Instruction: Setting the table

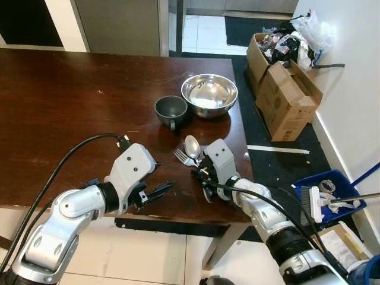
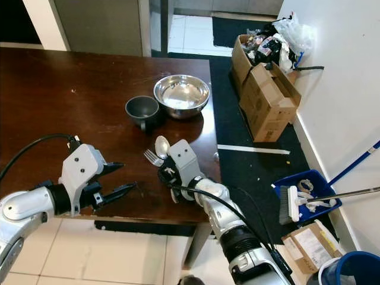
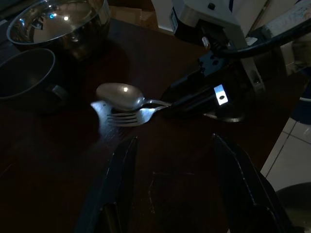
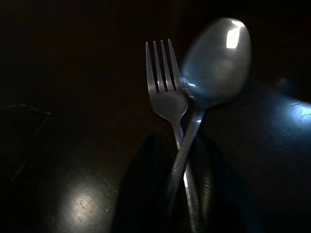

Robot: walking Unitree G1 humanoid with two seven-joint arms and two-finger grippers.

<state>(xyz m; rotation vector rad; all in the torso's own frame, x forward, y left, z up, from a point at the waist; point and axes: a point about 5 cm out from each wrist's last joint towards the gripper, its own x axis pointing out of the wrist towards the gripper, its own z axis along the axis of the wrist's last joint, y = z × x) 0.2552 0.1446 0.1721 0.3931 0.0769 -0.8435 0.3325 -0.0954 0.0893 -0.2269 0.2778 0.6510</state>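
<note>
The left gripper (image 1: 161, 191) hovered over the dark worktop (image 1: 59, 101), fingers spread apart with nothing between them. Just to its right, the right gripper (image 1: 200, 172) was clamped on the crossed handles of a fork (image 1: 182, 157) and spoon (image 1: 192, 146). Beyond them stood a grey cup (image 1: 171, 110) beside a steel bowl (image 1: 209, 94).

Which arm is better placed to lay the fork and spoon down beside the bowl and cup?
The right. Its gripper already has its jaws shut on the handles of the fork and spoon, near the bowl and cup. The left gripper is open and holds nothing.
</note>
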